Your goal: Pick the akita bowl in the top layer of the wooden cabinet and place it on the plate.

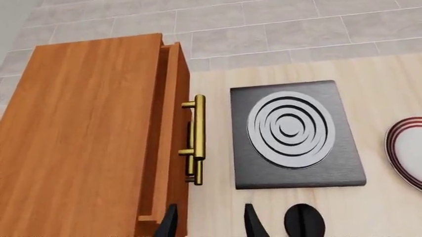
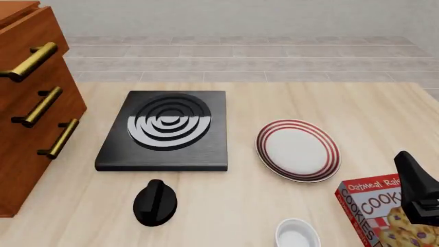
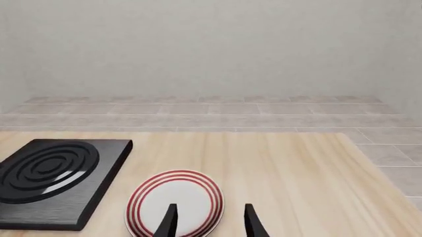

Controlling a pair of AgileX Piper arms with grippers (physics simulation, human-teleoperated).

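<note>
The akita bowl is hidden in every view. The wooden cabinet [image 1: 86, 138] fills one side of the left wrist view, seen from above, and stands at the table's left [image 2: 28, 128] in the front view. The top layer's front [image 1: 173, 123] with its brass handle [image 1: 197, 136] shows a narrow dark gap behind it; its inside is hidden. My left gripper [image 1: 211, 224] is open, its fingertips straddling the handle side of the cabinet front. The plate [image 2: 298, 150] lies bare, right of centre. My right gripper [image 3: 211, 224] is open and hovers near the plate [image 3: 175, 202].
A black stove slab [image 2: 164, 128] lies between cabinet and plate, with a black knob [image 2: 155, 202] in front of it. A plain white small bowl [image 2: 297, 234] and a cookie box [image 2: 381, 213] sit near the front edge by the right arm [image 2: 417, 188].
</note>
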